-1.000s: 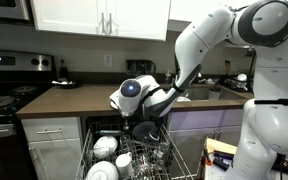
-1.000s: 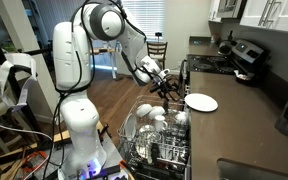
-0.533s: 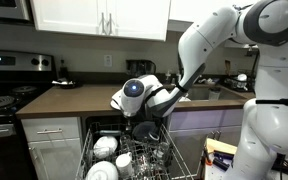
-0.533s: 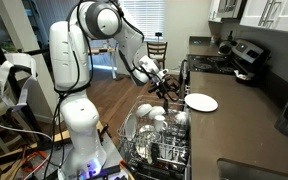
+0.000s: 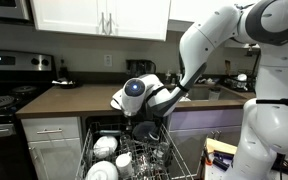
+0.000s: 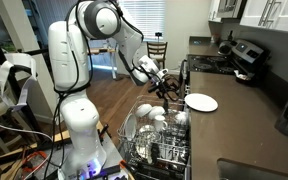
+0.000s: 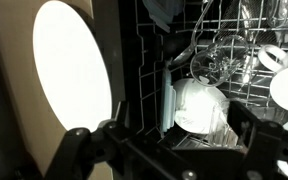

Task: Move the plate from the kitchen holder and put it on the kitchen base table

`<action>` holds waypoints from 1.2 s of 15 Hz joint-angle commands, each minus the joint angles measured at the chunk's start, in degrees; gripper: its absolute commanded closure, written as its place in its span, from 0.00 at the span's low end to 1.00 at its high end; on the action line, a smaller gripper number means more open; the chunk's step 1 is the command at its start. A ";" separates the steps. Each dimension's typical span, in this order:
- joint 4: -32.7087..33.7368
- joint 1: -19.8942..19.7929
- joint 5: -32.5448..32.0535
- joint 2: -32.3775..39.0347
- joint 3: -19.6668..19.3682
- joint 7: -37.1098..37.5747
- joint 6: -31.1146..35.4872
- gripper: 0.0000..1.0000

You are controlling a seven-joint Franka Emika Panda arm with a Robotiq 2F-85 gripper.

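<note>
Gripper (image 6: 170, 88) hangs over the back of the rack (image 6: 154, 158), w/ the arm (image 6: 124, 40) reaching in from 10 o'clock. Seen in an exterior view as a dark block (image 5: 144, 129) just above the rack (image 5: 134, 168).

Plate (image 6: 201, 102) lies flat on the counter (image 6: 249, 115), at approx. 4 o'clock from the gripper, near it but not touching. Plate is out of the rack.

Wrist view: plate (image 7: 72, 65) fills the 10 o'clock area as a bright white oval. Rack wires (image 7: 209, 25) run from 12 to 3 o'clock. Gripper (image 7: 169, 150) sits at 6 o'clock; its fingers (image 7: 79, 145) are spread wide, nothing between them. It's over the rack edge, w/ a white bowl (image 7: 199, 105) just past it and a glass (image 7: 216, 58) at 1 o'clock.

Rack holds several white dishes (image 6: 149, 115). Stove (image 6: 246, 58) sits far along the counter at 1 o'clock from the plate, well apart.
</note>
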 commanded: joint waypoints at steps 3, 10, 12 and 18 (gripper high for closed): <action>0.03 0.00 0.18 -0.05 0.04 -0.18 -0.07 0.00; -1.22 1.32 -0.29 -0.34 1.63 -1.30 2.87 0.00; -0.97 1.78 1.43 0.63 2.23 -2.14 2.83 0.00; 2.19 2.17 1.22 4.14 1.81 -0.21 -0.10 0.00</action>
